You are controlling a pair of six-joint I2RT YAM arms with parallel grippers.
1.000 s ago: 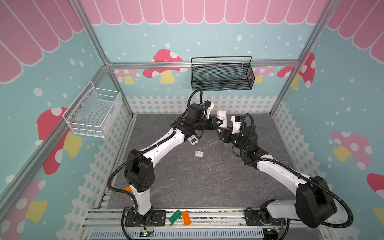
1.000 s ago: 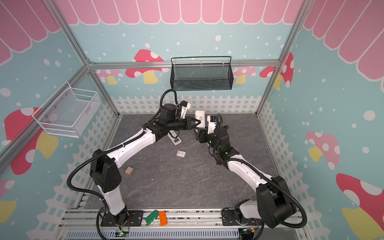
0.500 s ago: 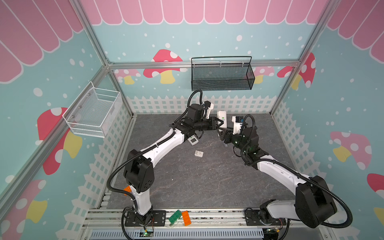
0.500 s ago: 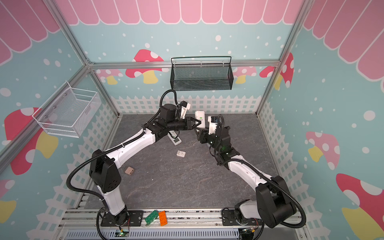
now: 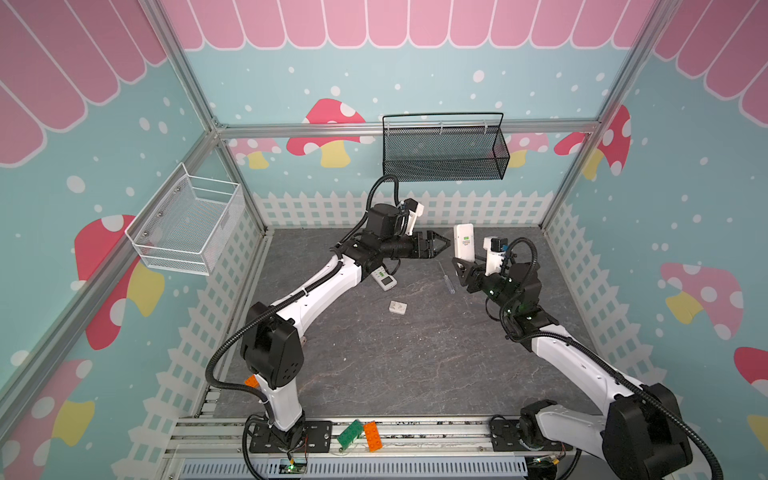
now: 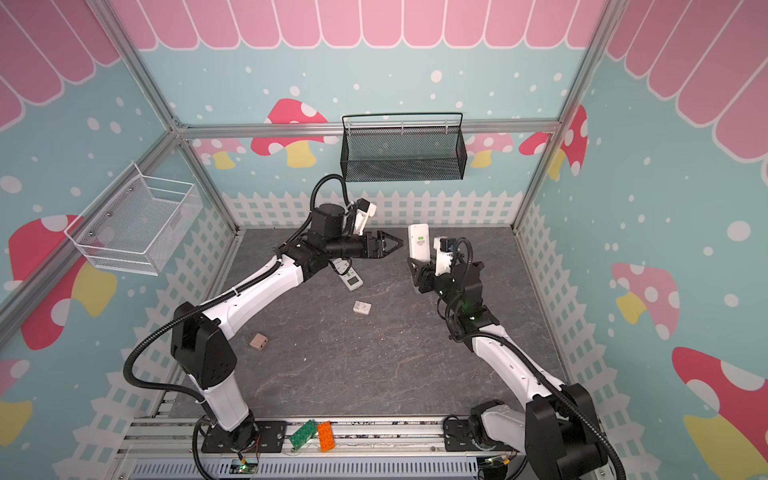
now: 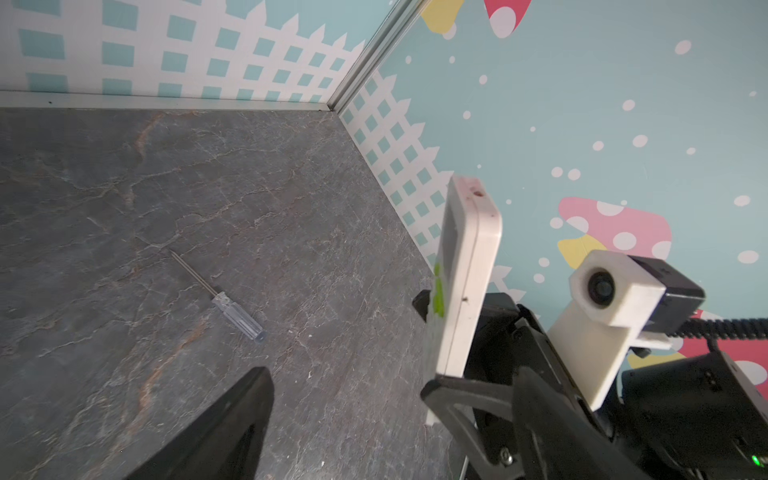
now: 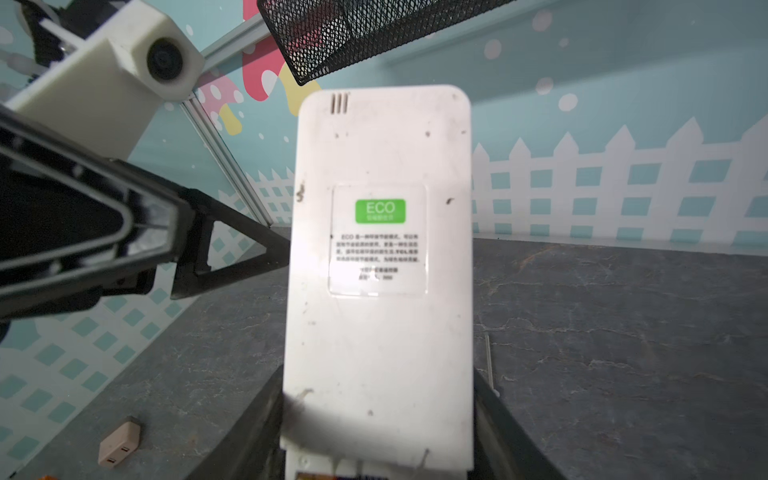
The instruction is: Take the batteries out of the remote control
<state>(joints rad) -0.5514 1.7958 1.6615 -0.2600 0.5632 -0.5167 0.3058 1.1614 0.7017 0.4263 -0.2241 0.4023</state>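
Observation:
My right gripper (image 5: 465,270) (image 6: 420,271) (image 8: 378,415) is shut on the lower end of a white remote control (image 5: 464,243) (image 6: 419,243) (image 7: 461,291) (image 8: 378,270). It holds the remote upright above the back of the floor, with the green ECO sticker facing the right wrist camera. The batteries are hidden; only a thin orange and dark strip shows below the back cover's lower edge. My left gripper (image 5: 444,245) (image 6: 397,243) hovers just left of the remote. It is open and empty, and both of its fingers (image 7: 241,415) show in the left wrist view.
A clear-handled screwdriver (image 5: 446,277) (image 7: 224,297) lies on the floor below the grippers. A second remote (image 5: 384,279) lies under the left arm, with a small white cover (image 5: 397,307) near it. A tan piece (image 6: 258,341) lies left. A black mesh basket (image 5: 442,153) and a white wire basket (image 5: 187,226) hang on the walls.
My left gripper has gone from shut to open beside the remote. The right gripper, still holding the remote, has shifted a little to the right.

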